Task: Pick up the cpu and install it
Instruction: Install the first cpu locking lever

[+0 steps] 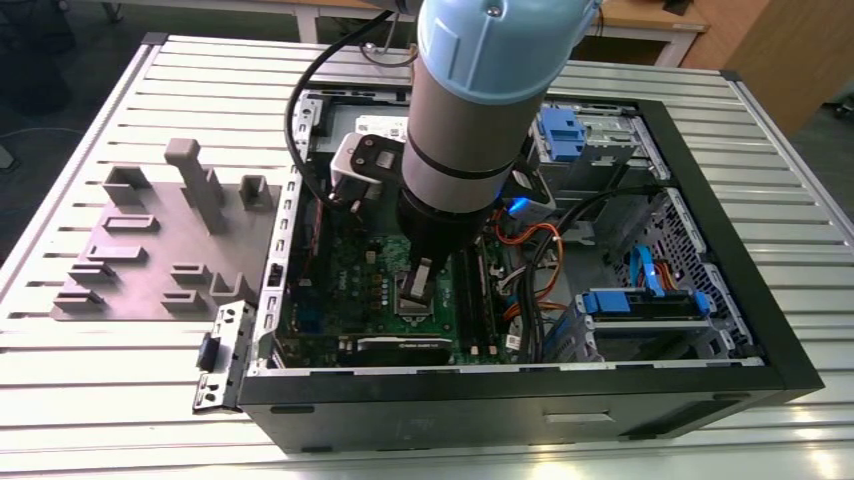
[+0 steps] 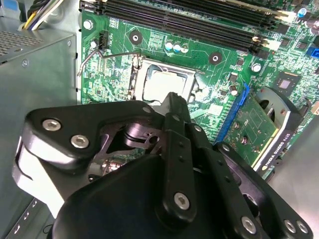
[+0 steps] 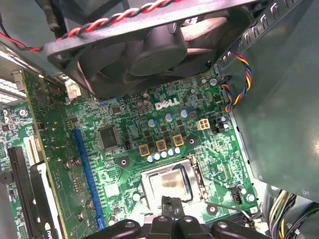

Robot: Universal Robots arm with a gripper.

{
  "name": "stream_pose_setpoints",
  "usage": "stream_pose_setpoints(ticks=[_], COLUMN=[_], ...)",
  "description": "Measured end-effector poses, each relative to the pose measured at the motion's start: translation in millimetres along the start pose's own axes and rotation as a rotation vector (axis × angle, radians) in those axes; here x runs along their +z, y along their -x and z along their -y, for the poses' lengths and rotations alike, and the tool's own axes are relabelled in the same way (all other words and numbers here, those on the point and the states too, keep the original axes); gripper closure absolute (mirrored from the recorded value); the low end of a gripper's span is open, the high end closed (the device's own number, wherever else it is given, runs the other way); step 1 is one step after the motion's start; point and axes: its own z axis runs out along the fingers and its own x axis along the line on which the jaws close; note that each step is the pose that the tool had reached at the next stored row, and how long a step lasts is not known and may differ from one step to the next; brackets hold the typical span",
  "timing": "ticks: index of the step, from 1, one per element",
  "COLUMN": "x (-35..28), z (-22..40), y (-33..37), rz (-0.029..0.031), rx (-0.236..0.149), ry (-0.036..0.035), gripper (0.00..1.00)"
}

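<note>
While the arm [image 1: 467, 110] reaches down into the open computer case [image 1: 721, 350], its gripper [image 1: 419, 283] stands directly above the socket on the green motherboard [image 1: 360, 280]. Seen from the exterior view, the gripper lies near the centre of the case opening, with the grey fixture plate [image 1: 147, 250] at about 9 o'clock from it, well apart, on the slatted table [image 1: 747, 130]. Blue drive brackets [image 1: 641, 300] sit at about 3 o'clock from the gripper, inside the case.

The cpu [image 2: 164, 84] lies flat inside the socket frame [image 2: 141, 74] on the motherboard; its pale metal top is visible in both wrist views [image 3: 167, 181]. The thin wire lever [image 2: 102, 56] of the socket stands raised beside the frame, at about 9 o'clock from the cpu in the second wrist view. Memory slots [image 2: 179, 25] run across the board at about 12 o'clock from the cpu in that view, and a graphics card [image 2: 259, 129] sits at about 4 o'clock.

In the second wrist view the black gripper body [image 2: 169, 164] ends in a narrow tip just over the near edge of the cpu. The jaws are closed, with nothing between them; whether the tip touches the cpu cannot be told.

In the first wrist view a black fan [image 3: 154, 45] with twisted red and black wires hangs over the board.
</note>
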Motion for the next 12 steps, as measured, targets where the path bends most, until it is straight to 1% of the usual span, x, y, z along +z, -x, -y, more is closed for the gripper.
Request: stream_pose_setpoints(ticks=[12], x=[0.0], z=[-0.2], y=[0.0], rz=[0.0001], rx=[0.000], ry=[0.0000], gripper=[0.89])
